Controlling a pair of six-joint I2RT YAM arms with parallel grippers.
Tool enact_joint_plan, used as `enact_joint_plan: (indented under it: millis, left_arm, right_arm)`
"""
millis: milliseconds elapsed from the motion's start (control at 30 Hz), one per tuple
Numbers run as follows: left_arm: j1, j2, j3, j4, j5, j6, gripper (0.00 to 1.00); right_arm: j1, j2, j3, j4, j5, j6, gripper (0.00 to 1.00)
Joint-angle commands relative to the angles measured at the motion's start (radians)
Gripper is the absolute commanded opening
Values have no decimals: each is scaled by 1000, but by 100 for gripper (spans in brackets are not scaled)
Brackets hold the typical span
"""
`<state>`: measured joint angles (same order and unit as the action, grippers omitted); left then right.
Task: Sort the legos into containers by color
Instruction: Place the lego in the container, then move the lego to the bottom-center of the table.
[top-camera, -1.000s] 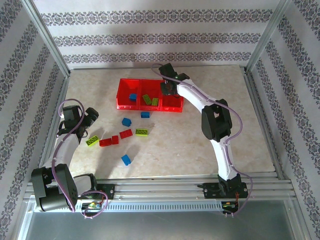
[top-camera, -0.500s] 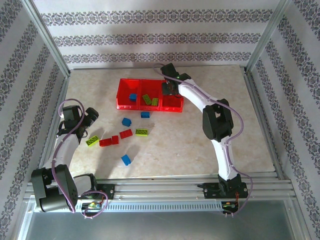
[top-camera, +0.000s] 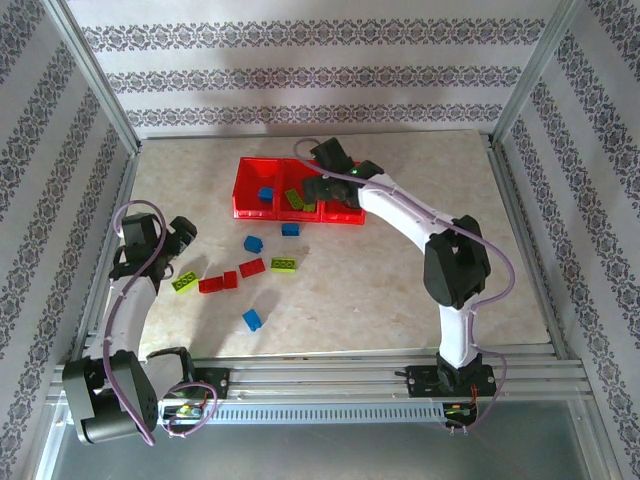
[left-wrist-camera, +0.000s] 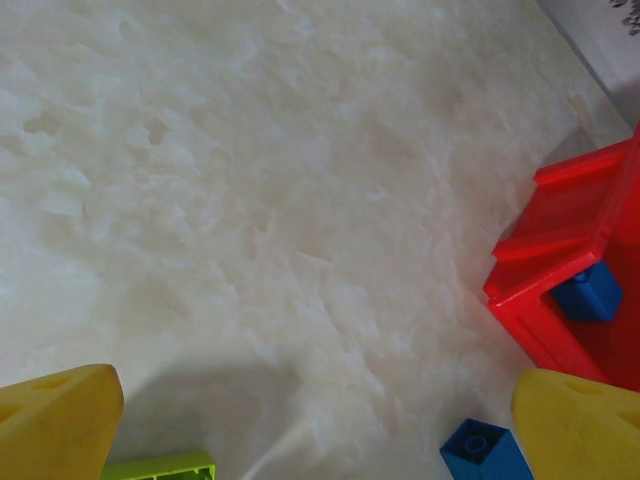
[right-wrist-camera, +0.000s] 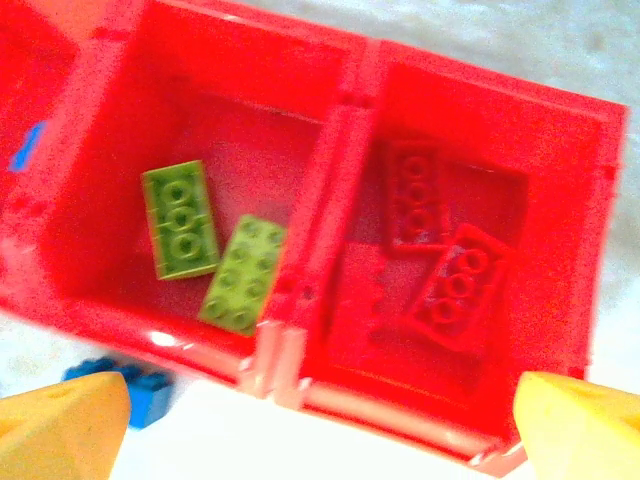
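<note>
The red tray (top-camera: 245, 212) lies at the far middle of the table (top-camera: 400, 270). It holds a blue brick (top-camera: 265, 194) in its left compartment, two lime green bricks (right-wrist-camera: 180, 218) in the middle one and three red bricks (right-wrist-camera: 460, 285) in the right one. Loose bricks (top-camera: 252, 319) in all three colours are scattered nearer and to the left. The right gripper (right-wrist-camera: 320, 428) hovers over the middle and right compartments, fingers spread and empty. The left gripper (left-wrist-camera: 320, 440) hangs over the table's left side, also spread and empty.
</note>
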<state>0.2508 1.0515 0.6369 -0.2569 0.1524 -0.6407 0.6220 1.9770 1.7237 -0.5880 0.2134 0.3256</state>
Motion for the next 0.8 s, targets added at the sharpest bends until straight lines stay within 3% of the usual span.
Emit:
enact_joint_plan:
  millis: [0, 367, 767]
  left_arm:
    - [-1, -41, -16, -75, 12, -16, 100]
    - [-15, -139, -84, -122, -40, -57, 100]
    - [-15, -141, -103, -131, -45, -52, 100]
  right_arm:
    - [62, -19, -23, 3, 34, -23, 98]
    - [268, 163, 157, -124, 56, 23, 98]
    - [337, 292, 284, -181, 10, 9, 98]
